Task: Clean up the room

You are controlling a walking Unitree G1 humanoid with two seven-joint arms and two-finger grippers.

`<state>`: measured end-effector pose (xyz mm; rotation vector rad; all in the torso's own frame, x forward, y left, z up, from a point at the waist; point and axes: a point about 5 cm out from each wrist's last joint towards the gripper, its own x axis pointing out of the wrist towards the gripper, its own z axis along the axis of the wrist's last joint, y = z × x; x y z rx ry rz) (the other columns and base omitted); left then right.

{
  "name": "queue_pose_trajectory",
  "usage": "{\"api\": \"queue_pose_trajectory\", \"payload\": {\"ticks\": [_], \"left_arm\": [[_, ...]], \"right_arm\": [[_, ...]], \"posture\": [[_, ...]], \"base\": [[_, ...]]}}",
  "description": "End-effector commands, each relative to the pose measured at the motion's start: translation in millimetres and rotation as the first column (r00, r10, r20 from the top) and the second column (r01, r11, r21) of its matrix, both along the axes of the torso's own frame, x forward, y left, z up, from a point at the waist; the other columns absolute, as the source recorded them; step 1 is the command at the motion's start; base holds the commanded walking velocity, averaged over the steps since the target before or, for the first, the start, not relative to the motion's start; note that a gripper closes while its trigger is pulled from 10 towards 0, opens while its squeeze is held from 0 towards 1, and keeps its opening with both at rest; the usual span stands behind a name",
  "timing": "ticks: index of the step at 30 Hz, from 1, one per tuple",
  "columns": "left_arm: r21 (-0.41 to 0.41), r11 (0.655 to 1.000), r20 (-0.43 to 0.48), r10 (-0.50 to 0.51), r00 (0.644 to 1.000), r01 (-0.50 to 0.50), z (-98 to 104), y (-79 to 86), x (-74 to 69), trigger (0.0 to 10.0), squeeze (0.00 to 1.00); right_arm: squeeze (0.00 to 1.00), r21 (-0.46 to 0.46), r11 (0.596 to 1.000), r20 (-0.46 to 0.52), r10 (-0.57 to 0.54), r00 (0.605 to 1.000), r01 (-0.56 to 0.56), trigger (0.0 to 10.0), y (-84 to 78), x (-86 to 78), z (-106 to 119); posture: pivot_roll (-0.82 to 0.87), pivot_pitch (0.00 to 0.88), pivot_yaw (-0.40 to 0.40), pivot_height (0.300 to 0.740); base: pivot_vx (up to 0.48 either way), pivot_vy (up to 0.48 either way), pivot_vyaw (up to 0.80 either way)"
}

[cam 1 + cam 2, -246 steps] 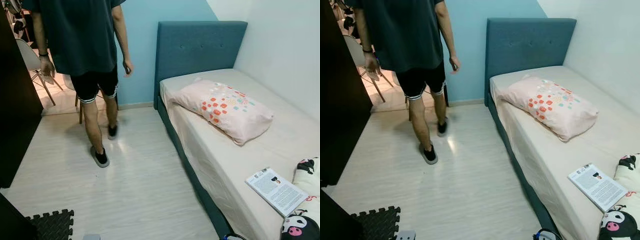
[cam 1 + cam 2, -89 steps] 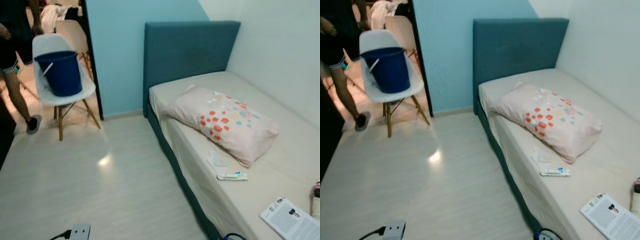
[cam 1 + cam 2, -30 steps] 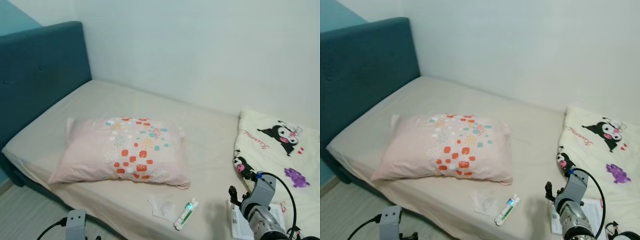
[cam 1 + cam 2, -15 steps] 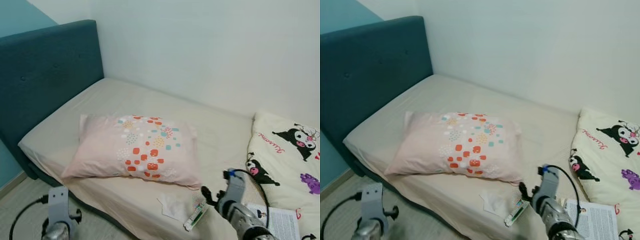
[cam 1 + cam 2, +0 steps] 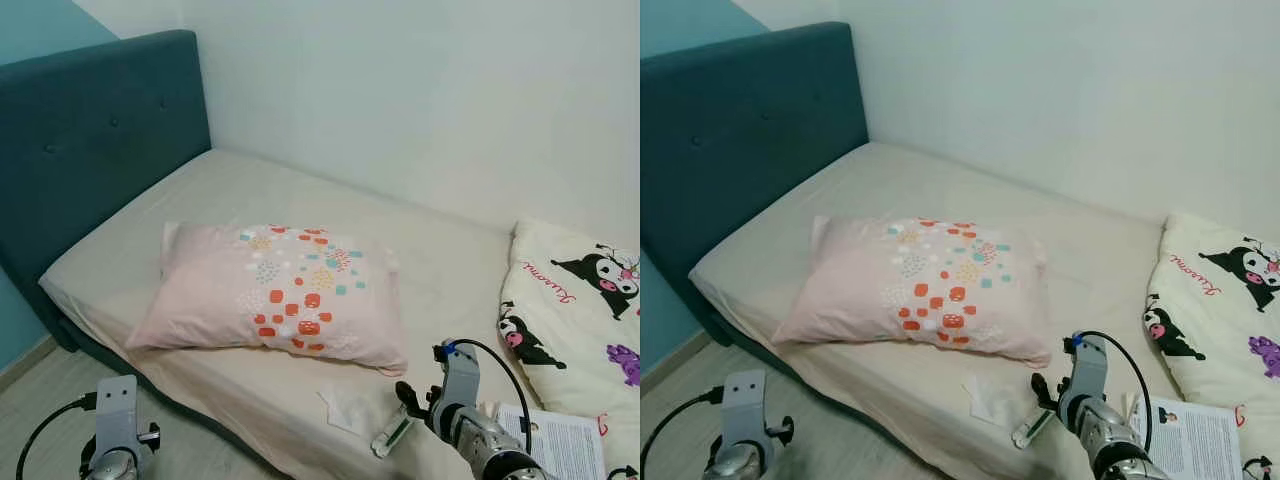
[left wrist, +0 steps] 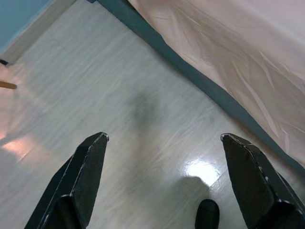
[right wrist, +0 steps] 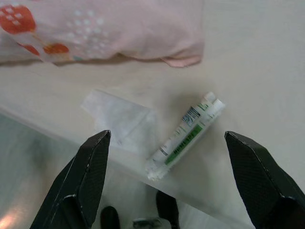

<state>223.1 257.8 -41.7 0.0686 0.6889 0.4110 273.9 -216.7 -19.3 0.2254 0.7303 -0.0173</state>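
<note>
step: you're lining up on the tube (image 7: 185, 135) on the bed (image 5: 150, 225); looks like approach, no grasp yet.
tube place: flat on the sheet near the bed's floor-side edge, just off the pillow (image 5: 275, 296) corner, tissue (image 7: 120, 120) right beside it, booklet (image 5: 1188, 436) on its other side, apart.
how to do it: come down so the tube sits across the gap between the fingers, mid-body, not the cap end. Keep clear of the tissue or you'll likely pinch both. Sheet is soft, so press lightly; tube could roll toward the edge.
right gripper (image 7: 178, 183): hovers over the tube, pointing down at it, jaws spread wide, nothing held.
left gripper (image 6: 164, 179): high beside the bed, over the floor (image 6: 119, 119), jaws wide apart, idle.
</note>
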Motion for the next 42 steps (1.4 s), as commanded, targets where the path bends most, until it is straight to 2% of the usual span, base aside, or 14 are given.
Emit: {"api": "queue_pose_trajectory", "payload": {"ticks": [1,13,17,22,24,28,29,30,32,34,35,37,40,42], "left_arm": [[-0.021,1.0,-0.024,-0.024,0.999,0.023,-7.1,-8.3,-6.5,10.0,0.0],[0.001,0.997,-0.012,-0.071,0.997,0.071,-4.2,-9.7,-2.1,10.0,0.0],[0.007,0.997,0.004,-0.08,0.997,0.079,-1.2,-8.9,1.7,10.0,0.0],[0.037,0.995,0.033,-0.099,0.995,0.098,4.6,-5.4,7.1,10.0,0.0],[0.043,0.993,0.047,-0.11,0.993,0.108,6.3,-3.4,7.3,10.0,0.0],[0.047,0.992,0.056,-0.118,0.991,0.116,6.7,-2.0,6.3,10.0,0.0],[0.059,0.991,0.058,-0.124,0.991,0.12,6.6,0.0,3.9,10.0,0.0],[0.068,0.99,0.059,-0.127,0.99,0.123,6.4,1.3,2.2,10.0,0.0],[0.068,0.99,0.059,-0.127,0.99,0.123,6.4,1.3,2.2,10.0,0.0],[0.088,0.989,0.063,-0.124,0.99,0.118,6.7,6.7,-2.2,10.0,0.0],[0.088,0.989,0.063,-0.124,0.99,0.118,6.7,6.7,-2.2,10.0,0.0],[0.105,0.988,0.077,-0.124,0.989,0.116,8.4,9.9,-3.5,10.0,0.0],[0.11,0.987,0.085,-0.129,0.988,0.119,9.3,9.9,-3.0,10.0,0.0],[0.116,0.985,0.092,-0.139,0.986,0.128,9.5,8.4,-3.0,10.0,0.0]], "right_arm": [[0.0,-0.027,1.0,-0.022,0.002,1.0,-0.003,10.0,-2.8,-0.4,-0.1],[0.0,0.041,0.999,0.025,0.002,1.0,-0.003,10.0,2.0,5.4,4.8],[0.0,0.029,1.0,0.033,-0.003,0.999,0.002,10.0,1.5,6.9,6.2],[0.0,0.055,0.997,0.078,-0.054,0.996,0.049,10.0,0.8,10.2,9.6],[0.0,0.028,0.999,0.078,-0.046,0.996,0.044,10.0,1.8,9.2,8.5],[0.0,0.008,0.999,0.08,-0.042,0.996,0.042,10.0,1.5,7.9,7.4],[0.0,0.047,0.998,0.12,-0.048,0.992,0.042,10.0,3.1,8.5,8.9],[0.0,0.077,0.996,0.149,-0.053,0.987,0.042,10.0,4.2,9.0,10.2],[0.0,0.077,0.996,0.149,-0.053,0.987,0.042,10.0,4.2,9.0,10.2],[0.0,0.142,0.99,0.231,-0.053,0.971,0.021,10.0,7.4,12.8,16.6],[0.0,0.142,0.99,0.231,-0.053,0.971,0.021,10.0,7.4,12.8,16.6],[0.0,0.23,0.971,0.334,-0.015,0.942,-0.066,10.0,18.0,24.1,30.4],[0.0,0.257,0.959,0.372,0.015,0.928,-0.118,10.0,24.5,29.5,37.0],[0.0,0.271,0.941,0.414,0.075,0.907,-0.201,10.0,36.9,39.2,47.7]], "posture": [[-0.06,0.0,-0.056,0.644],[-0.06,0.0,-0.054,0.594],[-0.05,0.001,-0.05,0.579],[-0.04,0.033,-0.038,0.554],[-0.04,0.077,-0.025,0.549],[-0.04,0.086,-0.025,0.549],[-0.02,0.122,-0.024,0.549],[-0.02,0.122,-0.024,0.549],[-0.02,0.122,-0.024,0.549],[-0.02,0.153,-0.028,0.549],[-0.02,0.153,-0.028,0.549],[-0.01,0.178,-0.035,0.549],[-0.01,0.181,-0.036,0.549],[0.0,0.198,-0.043,0.549]], "base": [[0.0,0.0,0.0],[0.0,0.0,0.0],[0.0,0.0,0.0],[0.0,0.0,0.0],[0.0,0.0,0.0],[0.0,0.0,0.0],[0.0,0.0,0.0],[0.0,0.0,0.0],[0.0,0.0,0.0],[0.0,0.0,0.0],[0.0,0.0,0.0],[0.0,0.0,0.0],[0.0,0.0,0.0],[0.0,0.0,0.0]]}}
